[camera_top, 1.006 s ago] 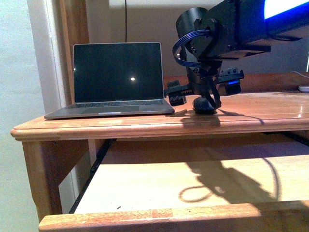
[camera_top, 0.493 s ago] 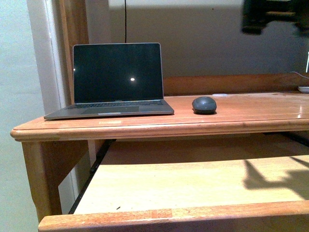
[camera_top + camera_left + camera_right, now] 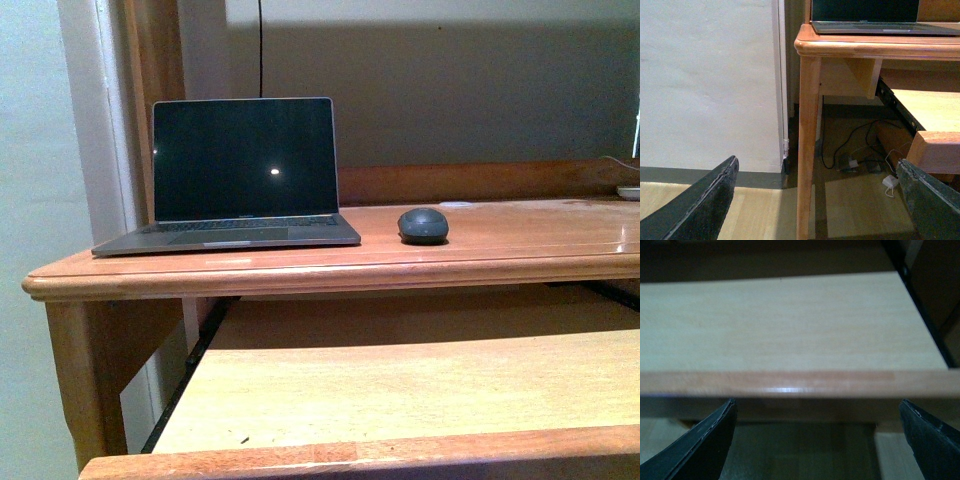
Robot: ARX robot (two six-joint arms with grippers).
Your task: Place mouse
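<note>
The mouse (image 3: 423,225), a small dark grey-blue oval, rests alone on the wooden desk top (image 3: 520,245), just right of the open laptop (image 3: 243,175). Neither arm appears in the front view. My left gripper (image 3: 820,205) is open and empty, low beside the desk's left leg (image 3: 807,150), facing the floor under the desk. My right gripper (image 3: 817,445) is open and empty too, held just in front of the pull-out shelf's front edge (image 3: 800,384). Neither wrist view shows the mouse.
The pull-out wooden shelf (image 3: 400,385) juts out below the desk top. A white wall (image 3: 710,80) stands left of the desk. Cables and a white adapter (image 3: 889,181) lie on the floor underneath. A white object (image 3: 630,192) sits at the desk's far right.
A second ago the right arm stood over the mouse on the desk. It lifted away up and right, then left the front view. The mouse stays put on the desk.
</note>
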